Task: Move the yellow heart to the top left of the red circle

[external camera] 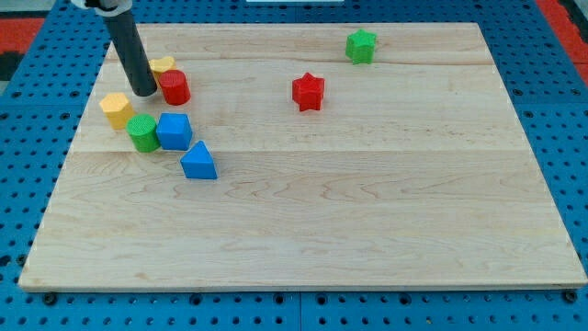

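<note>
Tip touches red circle's left, beside yellow heart.

My tip rests just left of the red circle, the dark rod leaning up toward the view's top left.

Yellow heart: small flat yellow block, mostly hidden behind the rod and the red circle, only its top edge showing, so exact pose can't be read. It lies near the worktop's far-left corner, touching or just beside the red circle at approx 11 o'clock from it. Red circle: short upright red cylinder, round face up, sitting flat w/ the heart at its upper-left rim.
</note>
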You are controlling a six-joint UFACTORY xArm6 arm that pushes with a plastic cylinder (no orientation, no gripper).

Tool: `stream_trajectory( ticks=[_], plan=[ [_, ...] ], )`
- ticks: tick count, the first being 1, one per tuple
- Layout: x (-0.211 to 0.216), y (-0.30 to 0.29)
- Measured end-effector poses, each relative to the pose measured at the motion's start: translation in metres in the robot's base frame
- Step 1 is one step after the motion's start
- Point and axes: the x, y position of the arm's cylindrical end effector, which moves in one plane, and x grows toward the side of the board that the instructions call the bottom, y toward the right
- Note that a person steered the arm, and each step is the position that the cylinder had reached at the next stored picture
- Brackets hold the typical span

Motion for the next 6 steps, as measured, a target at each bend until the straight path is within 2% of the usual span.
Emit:
stream_trajectory(
  ticks=[1, 2, 3, 4, 5, 6],
  plan=[
    [0.000, 0.050],
    [0.000, 0.075],
    [-0.005, 0.009],
    [-0.007, 0.000],
    [-0.032, 0.030],
    [-0.054, 0.030]
  ],
)
